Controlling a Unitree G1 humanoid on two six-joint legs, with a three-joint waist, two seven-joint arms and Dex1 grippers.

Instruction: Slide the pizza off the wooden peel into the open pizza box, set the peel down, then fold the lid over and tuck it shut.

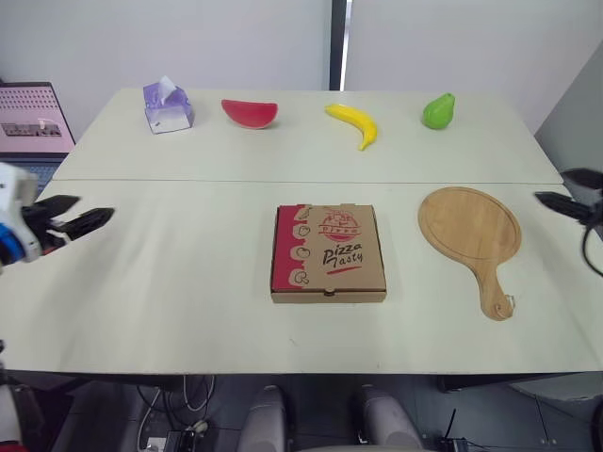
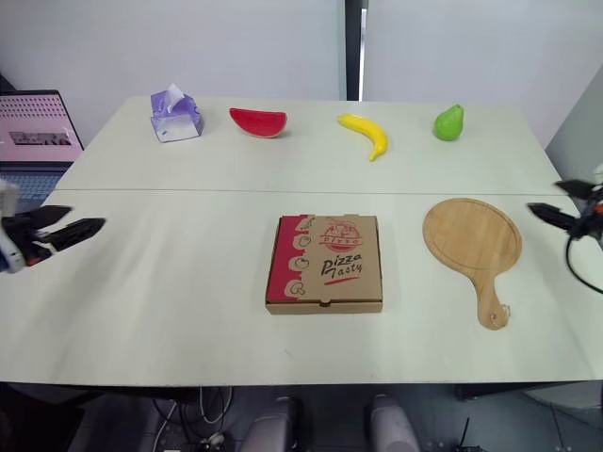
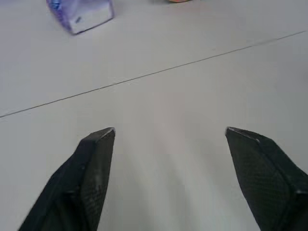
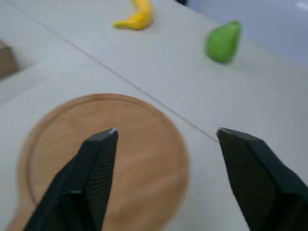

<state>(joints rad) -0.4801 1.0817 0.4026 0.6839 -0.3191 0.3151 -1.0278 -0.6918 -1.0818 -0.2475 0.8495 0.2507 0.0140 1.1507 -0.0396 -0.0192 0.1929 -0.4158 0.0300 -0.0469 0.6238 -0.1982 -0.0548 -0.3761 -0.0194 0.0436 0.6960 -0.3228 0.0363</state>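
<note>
Box [image 1: 329, 252] at the centre of the near half of the table [image 1: 188, 311], lid folded down flat, printed face up; peel [image 1: 469, 226] flat on the table just right of the box and apart from it, round blade toward the far side and showing bare wood, handle toward the near edge; left gripper [image 1: 95, 206] above the table's left edge, well apart from the box, jaws spread with nothing between them; right gripper [image 1: 549, 185] at the table's right edge, near the peel's blade but not touching it, jaws likewise spread and holding nothing, the blade seen between its fingers [image 4: 91, 178] in the right wrist view; far half of the table, left to right: tissue pack [image 1: 168, 105], watermelon slice [image 1: 250, 113], banana [image 1: 354, 122], pear [image 1: 438, 111], set in a row well apart from one another.
</note>
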